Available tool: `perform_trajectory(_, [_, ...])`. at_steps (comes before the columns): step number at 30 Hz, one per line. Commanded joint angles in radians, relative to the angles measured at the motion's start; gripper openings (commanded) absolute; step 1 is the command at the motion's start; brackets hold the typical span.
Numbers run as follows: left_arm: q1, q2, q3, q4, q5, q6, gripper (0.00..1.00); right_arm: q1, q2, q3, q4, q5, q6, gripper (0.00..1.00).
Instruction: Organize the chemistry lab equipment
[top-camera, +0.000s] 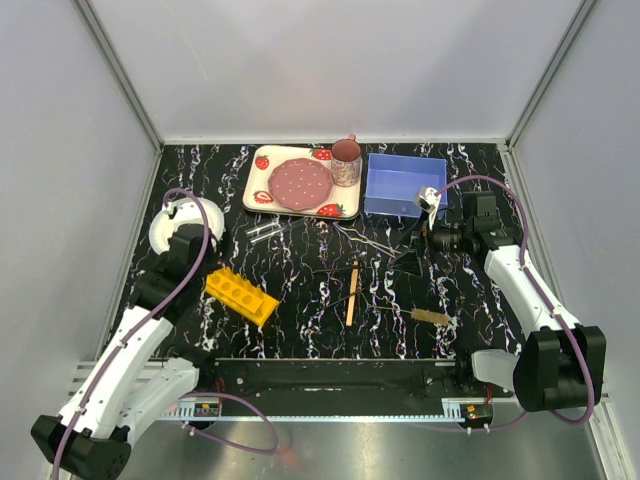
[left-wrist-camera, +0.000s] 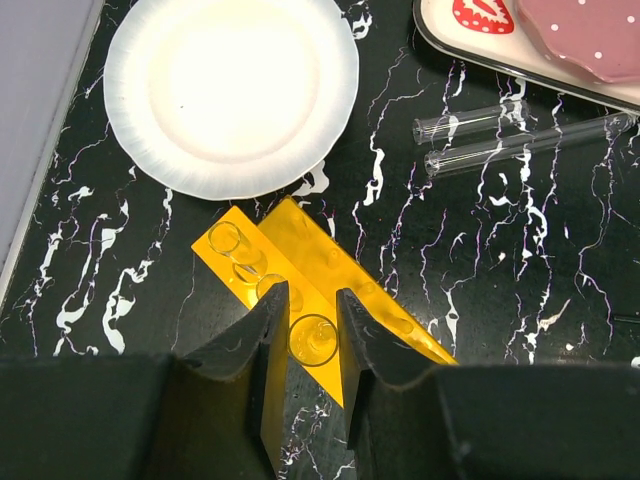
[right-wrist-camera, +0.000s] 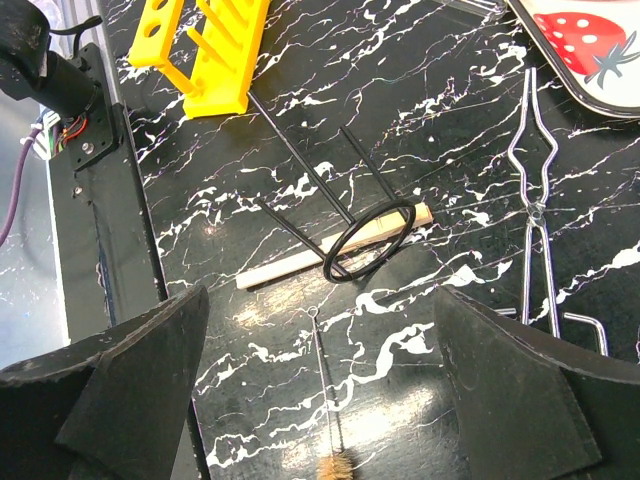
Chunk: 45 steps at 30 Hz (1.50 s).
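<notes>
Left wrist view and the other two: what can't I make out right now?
Left wrist: yellow rack's near end hidden behind the left gripper; grip unclear.
Right wrist: tube brush cut off by bottom edge; wire tongs' lower end behind the right gripper.
Top: white plate partly under the left arm; glass tubes too faint to count.

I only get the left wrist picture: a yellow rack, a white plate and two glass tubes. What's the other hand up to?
Observer: The right hand hangs wide open above the tabletop, holding nothing.
Operator: Is anything lying below it?
Observer: Yes, a black wire ring stand lies on its side, its ring resting across one end of a wooden stick.
</notes>
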Motion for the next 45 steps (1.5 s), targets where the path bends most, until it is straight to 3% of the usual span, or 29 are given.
perform_trajectory(1, [0.005, -0.025, 0.026, 0.018, 0.017, 0.01, 0.25, -0.006, 0.0, 0.013, 0.004, -0.037, -0.015, 0.98])
perform_trajectory(20, [0.006, -0.074, -0.035, 0.037, 0.048, -0.001, 0.27, -0.007, 0.012, 0.022, -0.007, -0.037, -0.015, 1.0])
perform_trajectory(30, [0.005, -0.072, 0.011, 0.015, 0.037, 0.0, 0.49, -0.007, 0.014, 0.024, -0.011, -0.04, -0.022, 1.0])
perform_trajectory(39, [0.005, -0.039, 0.17, -0.055, 0.034, 0.043, 0.85, -0.007, 0.014, 0.027, -0.017, -0.04, -0.031, 1.0])
perform_trajectory(45, [0.005, 0.039, 0.325, -0.092, 0.14, 0.112, 0.99, -0.007, 0.011, 0.031, -0.03, -0.037, -0.043, 1.0])
